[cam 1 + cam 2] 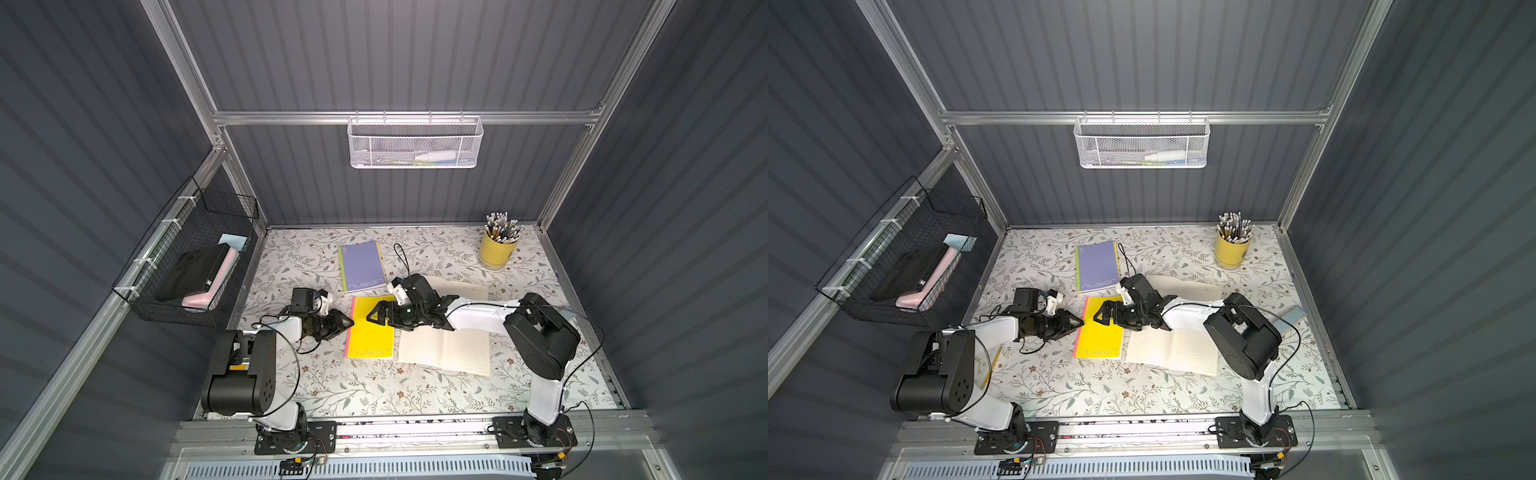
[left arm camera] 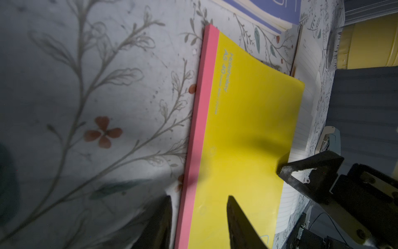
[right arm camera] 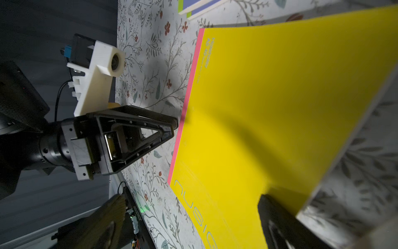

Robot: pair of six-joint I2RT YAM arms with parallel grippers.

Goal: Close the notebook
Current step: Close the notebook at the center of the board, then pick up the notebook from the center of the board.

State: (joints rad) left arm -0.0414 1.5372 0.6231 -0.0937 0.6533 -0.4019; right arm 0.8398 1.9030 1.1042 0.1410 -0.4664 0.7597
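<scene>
The yellow notebook lies near the middle of the flowered surface, cover side up, with its pink spine toward the left arm. In the left wrist view the cover bows a little instead of lying flat.

The left fingers point at the spine from the side and stand apart, grasping nothing. In the left wrist view one finger is on the surface side of the pink strip and the other is over the yellow cover, with the spine edge between them.

The right fingers hover over the far part of the cover on its free-edge side, spread wide and released (the right wrist view shows one finger at the cover's free edge, though I cannot tell whether it touches).

Just beside the yellow notebook, toward the right arm, an open notebook shows lined pages and lies partly under that arm. A purple notebook lies shut behind the yellow one. A yellow tin of pencils stands at the far right corner.
</scene>
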